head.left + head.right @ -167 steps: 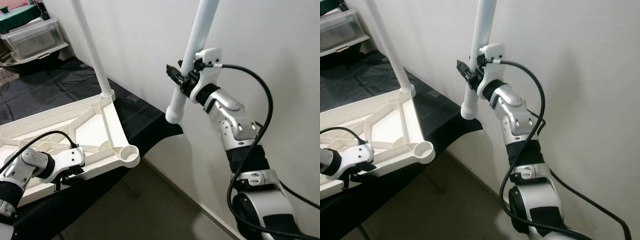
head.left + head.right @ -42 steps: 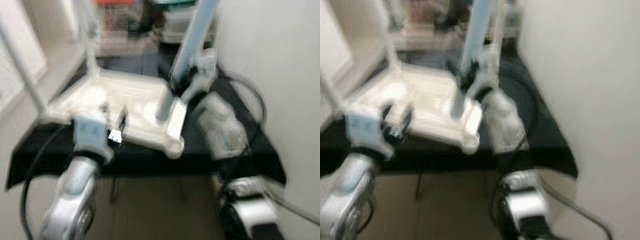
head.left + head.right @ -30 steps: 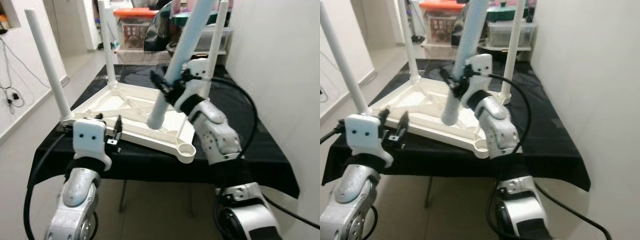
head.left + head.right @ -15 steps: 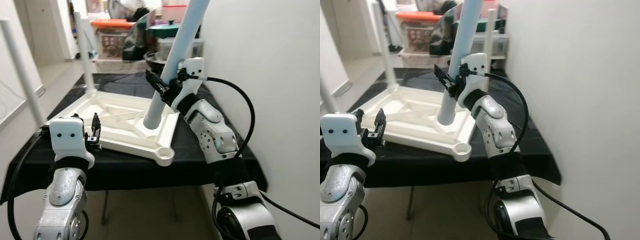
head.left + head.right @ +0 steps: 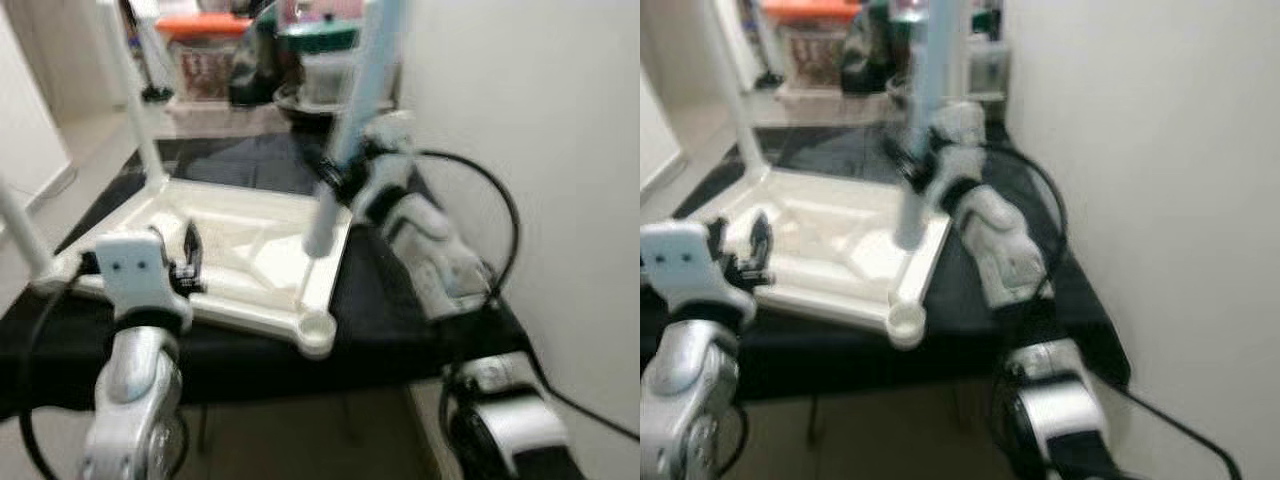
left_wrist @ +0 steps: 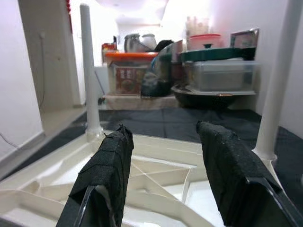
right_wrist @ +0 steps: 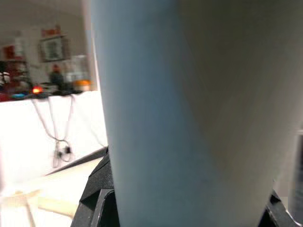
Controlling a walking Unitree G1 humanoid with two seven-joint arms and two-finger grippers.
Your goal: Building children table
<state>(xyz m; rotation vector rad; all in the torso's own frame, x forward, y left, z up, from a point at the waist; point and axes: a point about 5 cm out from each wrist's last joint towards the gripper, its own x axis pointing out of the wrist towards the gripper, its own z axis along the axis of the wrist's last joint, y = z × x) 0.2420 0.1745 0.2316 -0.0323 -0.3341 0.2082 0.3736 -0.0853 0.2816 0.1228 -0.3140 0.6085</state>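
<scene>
Leg-fitting step: your right claw [image 5: 335,178] grips the loose leg [image 5: 345,130] above the upturned tabletop [image 5: 240,262]; left claw [image 6: 163,175] hovers wide at its near edge. Next, I judge, you steer the leg's foot into the empty corner socket [image 5: 317,325]

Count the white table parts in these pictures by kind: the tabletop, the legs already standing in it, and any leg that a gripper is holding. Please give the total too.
Tabletop: 1
Fitted legs: 3
Held leg, in the right gripper: 1
Total: 5 parts
</scene>
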